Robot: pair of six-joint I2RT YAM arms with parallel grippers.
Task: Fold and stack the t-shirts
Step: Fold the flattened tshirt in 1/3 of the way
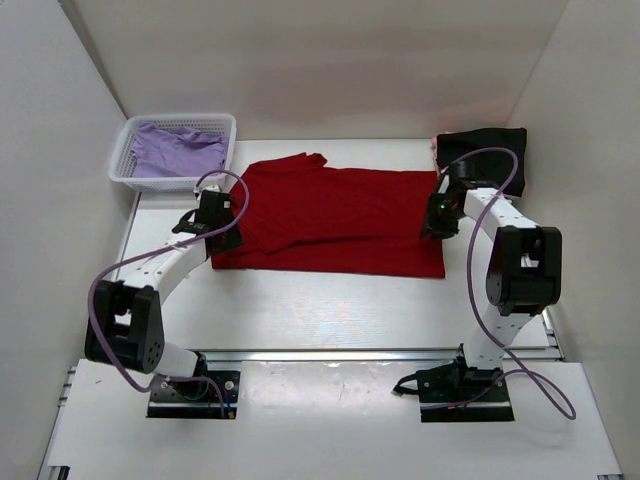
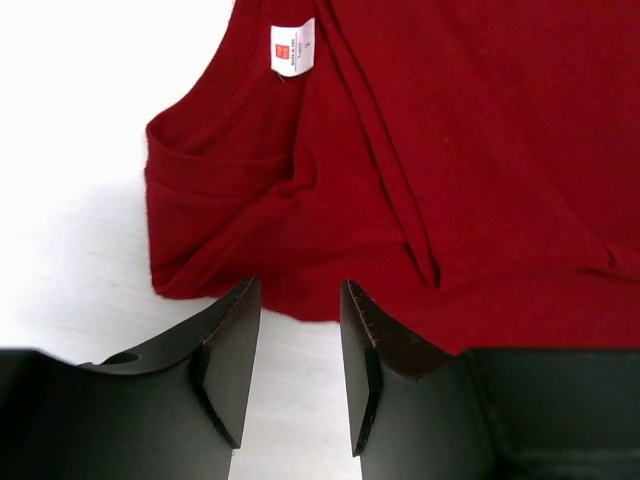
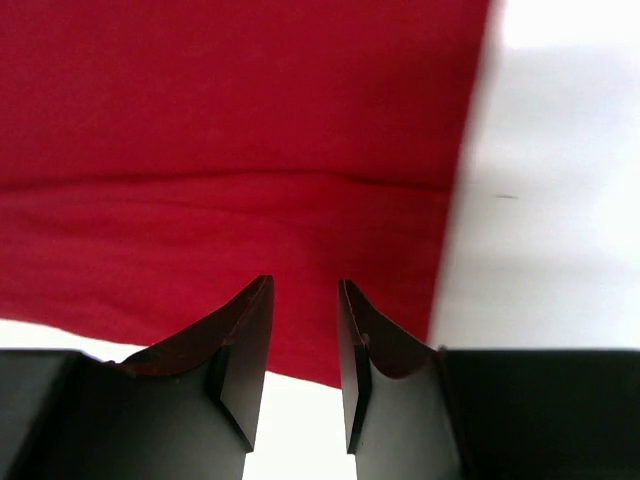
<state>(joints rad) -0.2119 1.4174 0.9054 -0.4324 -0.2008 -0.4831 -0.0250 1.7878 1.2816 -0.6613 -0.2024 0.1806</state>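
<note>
Far-left corner: white lattice basket holding a bunched lavender t-shirt, its lower part screened by the basket wall. Left arm: elbow folded low near its base, forearm reaching forward and right. The left end effector sits at the left edge of the red t-shirt, fingers hidden from above by the wrist. In the wrist view the left end effector is spread with nothing in the gap, tips just over the edge of the red cloth; a white neck label shows, print too small to read. The red t-shirt lies flat across the middle of the bench, one layer folded over another. Right arm: elbow raised, forearm angled forward and left, right end effector at the shirt's right edge. Its wrist view is blurred: right end effector spread, gap empty, red cloth beneath. Far-right corner: black t-shirt, partly crossed by the arm's cable; a pink sliver beside it, too small to identify.
</note>
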